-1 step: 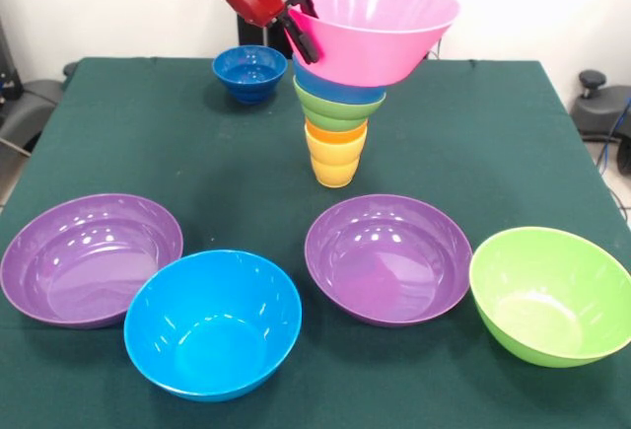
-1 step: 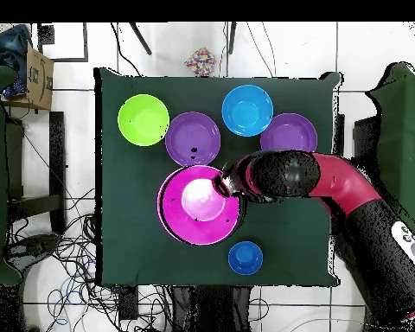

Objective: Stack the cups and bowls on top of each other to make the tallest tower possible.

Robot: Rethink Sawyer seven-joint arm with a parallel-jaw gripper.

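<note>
The tower stands mid-table: a yellow-orange cup (image 1: 334, 169) at the bottom, an orange cup (image 1: 335, 139) in it, then a small green bowl (image 1: 333, 113) and a light blue bowl (image 1: 330, 88). A large pink bowl (image 1: 380, 30) (image 2: 196, 206) sits tilted on top, hiding the tower in the overhead view. My gripper (image 1: 301, 35) (image 2: 221, 183) is shut on the pink bowl's left rim, with one black finger (image 1: 305, 42) against the outer wall.
A small dark blue bowl (image 1: 248, 71) (image 2: 245, 257) stands behind and to the left of the tower. Along the front edge lie two purple bowls (image 1: 91, 256) (image 1: 387, 256), a blue bowl (image 1: 212, 322) and a green bowl (image 1: 550, 294), all upright on the green table (image 1: 493, 133).
</note>
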